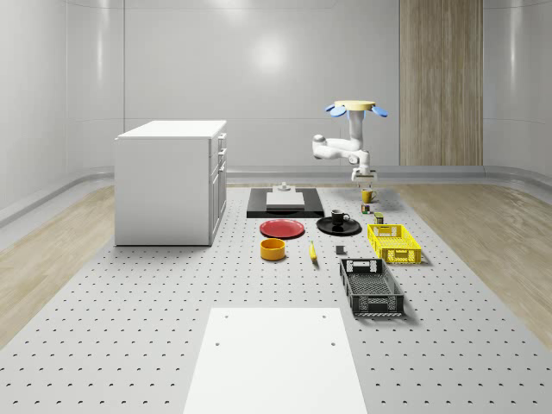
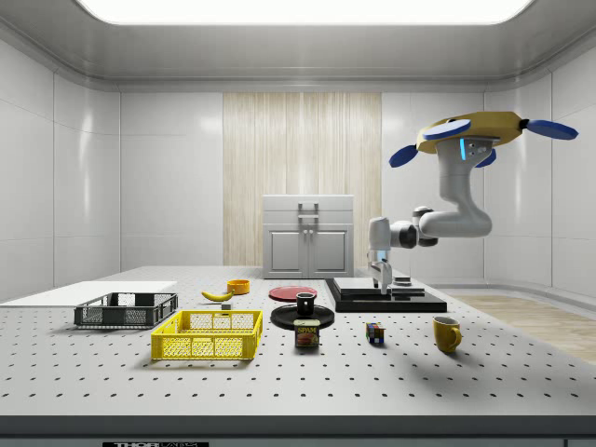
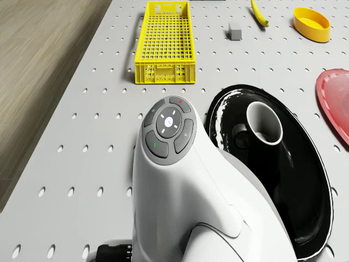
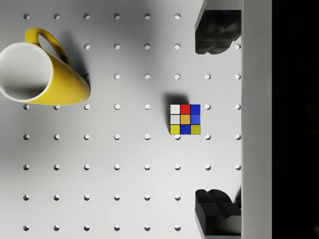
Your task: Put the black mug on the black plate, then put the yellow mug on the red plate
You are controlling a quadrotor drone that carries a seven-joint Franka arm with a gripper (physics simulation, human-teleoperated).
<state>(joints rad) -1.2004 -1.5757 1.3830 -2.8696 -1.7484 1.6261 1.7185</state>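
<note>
The black mug [image 1: 338, 216] stands upright on the black plate [image 1: 349, 229]; the drone view shows the same mug [image 3: 264, 124] and black plate [image 3: 305, 185]. The red plate [image 1: 282, 228] lies bare beside it. On the table the yellow mug [image 4: 40, 74] stands upright, also seen as the yellow mug [image 2: 447, 333] in the side view. My drone [image 1: 355, 108] hovers above the table's far right part. The gripper [image 1: 365, 178] hangs open above the table, its fingers [image 4: 217, 30] spread wide, with the yellow mug off to one side below.
A Rubik's cube [image 4: 185, 119] lies almost under the gripper, beside a black slab [image 4: 294, 119]. A can [image 2: 307, 333], yellow basket [image 1: 394, 242], black basket [image 1: 371, 286], banana [image 1: 312, 251] and orange bowl [image 1: 272, 249] lie nearby. A white cabinet [image 1: 171, 181] stands at the whole-scene view's left.
</note>
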